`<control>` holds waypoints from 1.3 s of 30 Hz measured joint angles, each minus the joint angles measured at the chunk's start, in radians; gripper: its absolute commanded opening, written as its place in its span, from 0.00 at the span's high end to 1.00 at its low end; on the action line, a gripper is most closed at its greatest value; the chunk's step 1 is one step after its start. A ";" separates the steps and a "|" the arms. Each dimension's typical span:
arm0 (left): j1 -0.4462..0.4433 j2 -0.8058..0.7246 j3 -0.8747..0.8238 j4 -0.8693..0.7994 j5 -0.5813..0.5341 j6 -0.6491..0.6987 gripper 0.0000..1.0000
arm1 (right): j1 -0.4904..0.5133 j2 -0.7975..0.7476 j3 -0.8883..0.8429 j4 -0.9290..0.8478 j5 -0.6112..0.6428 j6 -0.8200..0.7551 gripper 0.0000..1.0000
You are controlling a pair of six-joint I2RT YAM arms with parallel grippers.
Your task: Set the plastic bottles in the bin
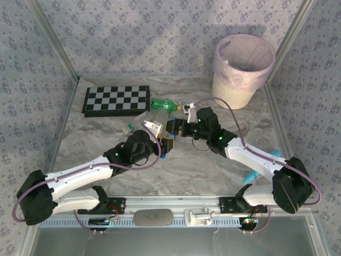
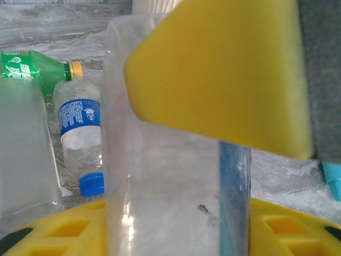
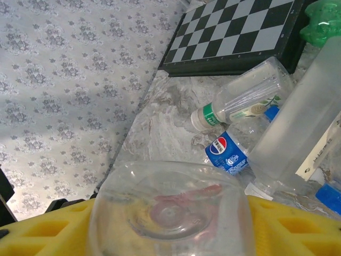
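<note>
where the two arms meet over the middle of the table (image 1: 202,160), the left gripper (image 1: 160,134) and the right gripper (image 1: 176,128) sit nose to nose, very close together. from the left wrist i can see a clear bottle (image 2: 170,186) standing up out of that gripper's yellow palm, with a yellow block (image 2: 224,74) crossing in front of its upper part. one frosted bottle lies off to the side with a plain gap between it and the clear one, and the left fingers are part open with the clear bottle between them. from the right wrist a clear bottle shows end-on, right up against the yellow palm. it hides that gripper's fingertips, so i cannot tell whether they are closed on it or loose.

other bottles lie on the table beyond the grippers. a green bottle (image 1: 162,104) with a yellow cap lies on its side near the checkerboard (image 1: 116,100). a blue-labelled bottle (image 2: 80,128) with a blue cap lies just beside it, and a green-capped bottle (image 3: 240,101) lies by the board's edge. a teal object (image 1: 256,173) lies by the right arm. the bin (image 1: 242,88), cream with a pink liner, stands upright in the far right corner, well apart from both grippers.
</note>
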 measured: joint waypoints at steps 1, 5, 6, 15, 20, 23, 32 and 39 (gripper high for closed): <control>0.000 -0.003 -0.002 -0.001 0.000 0.000 0.44 | 0.000 0.001 0.000 -0.001 -0.001 -0.002 0.42; 0.000 -0.006 -0.006 0.000 0.000 0.004 0.29 | 0.001 0.006 0.000 0.000 0.000 -0.003 0.46; 0.000 -0.007 -0.006 0.000 0.000 0.003 0.24 | 0.001 0.008 0.000 -0.001 0.000 -0.005 0.46; 0.009 -0.035 -0.013 0.000 -0.046 -0.019 0.06 | -0.060 0.007 0.074 -0.171 0.082 -0.108 0.48; 0.078 -0.056 -0.046 -0.027 -0.102 -0.093 0.00 | -0.213 -0.002 0.229 -0.337 0.126 -0.213 0.48; 0.129 -0.063 -0.084 -0.046 -0.132 -0.156 0.00 | -0.312 -0.003 0.363 -0.409 0.154 -0.283 0.48; 0.179 -0.093 -0.165 -0.104 -0.169 -0.306 0.00 | -0.551 0.039 0.731 -0.412 0.232 -0.432 0.48; 0.185 -0.132 -0.198 -0.108 -0.173 -0.357 0.00 | -0.632 0.196 0.941 -0.330 0.370 -0.534 0.49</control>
